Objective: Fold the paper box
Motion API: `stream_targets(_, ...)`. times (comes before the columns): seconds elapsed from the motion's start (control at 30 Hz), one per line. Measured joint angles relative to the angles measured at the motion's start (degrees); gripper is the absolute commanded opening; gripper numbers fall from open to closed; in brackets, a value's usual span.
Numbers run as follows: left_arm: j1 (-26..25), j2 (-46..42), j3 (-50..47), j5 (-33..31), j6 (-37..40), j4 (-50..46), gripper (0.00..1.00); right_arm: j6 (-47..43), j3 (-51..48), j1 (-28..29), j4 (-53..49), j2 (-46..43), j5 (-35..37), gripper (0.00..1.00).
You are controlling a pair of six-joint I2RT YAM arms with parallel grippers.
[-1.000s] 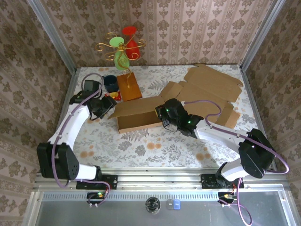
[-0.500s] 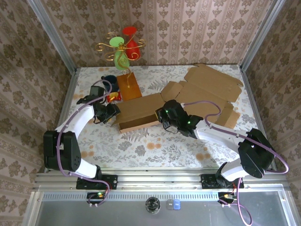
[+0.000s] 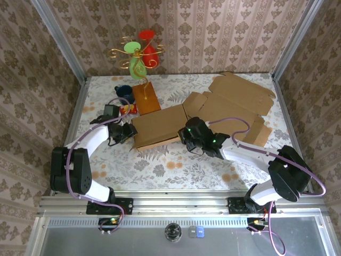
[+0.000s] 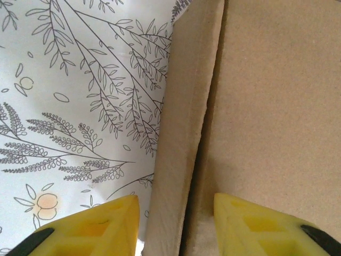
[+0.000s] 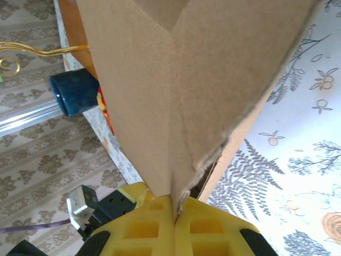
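The paper box [image 3: 159, 126] is brown cardboard and lies mid-table with its top panel down over the tray. My left gripper [image 3: 127, 133] is at the box's left end. In the left wrist view its yellow fingertips [image 4: 90, 224] stand apart on either side of the box's end wall [image 4: 184, 133], one over the tablecloth and one over the top panel, touching neither. My left gripper [image 4: 176, 224] is open. My right gripper [image 3: 187, 136] is at the box's right end. In the right wrist view my right gripper [image 5: 175, 213] is shut on the edge of a cardboard panel [image 5: 176, 80].
A second flat cardboard sheet [image 3: 240, 101] lies at the back right. A blue cup [image 3: 124, 92], a brown board [image 3: 145, 98] and a small red and yellow item [image 3: 127, 110] sit behind the box. A gold wire stand [image 3: 139, 53] stands at the back wall.
The box's top panel has come down from upright to lying over the tray. My left gripper has moved right to the box's left end with its jaws narrower. My right gripper kept its grip.
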Motion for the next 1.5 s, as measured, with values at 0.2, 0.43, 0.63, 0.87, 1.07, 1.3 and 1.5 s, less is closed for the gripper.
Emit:
stream_targets(0.2, 0.0, 0.0, -0.9, -0.3, 1.0, 1.9, 0.36, -7.5, 0.0, -1.6, -6.6, -1.8, -2.1, 0.49)
stream_targets(0.43, 0.0, -1.6, -2.8, -0.3, 3.4, 4.0, 0.35, -30.2, 5.7, -9.8, -21.8, -13.2, -3.9, 0.60)
stream_targets(0.63, 0.0, -2.0, -3.5, -0.2, 5.0, 5.1, 0.34, -51.2, 10.0, -21.3, -22.7, -13.0, -11.9, 0.63)
stream_targets(0.87, 0.0, -2.0, -4.3, 0.6, 6.0, 6.8, 0.32, -66.5, 21.7, -26.4, -22.4, 10.6, -27.8, 0.65)
stream_targets(1.07, 0.0, -2.0, -5.2, 1.1, 6.3, 8.2, 0.32, -73.1, 28.4, -26.4, -23.8, 23.4, -34.6, 0.63)
stream_targets(1.3, 0.0, -2.2, -5.8, 1.3, 6.3, 9.3, 0.30, -77.3, 33.3, -25.6, -26.4, 31.5, -35.8, 0.57)
stream_targets(1.5, 0.0, -2.2, -5.9, 1.5, 6.4, 9.7, 0.23, -78.9, 33.5, -24.9, -28.0, 34.1, -35.8, 0.50)
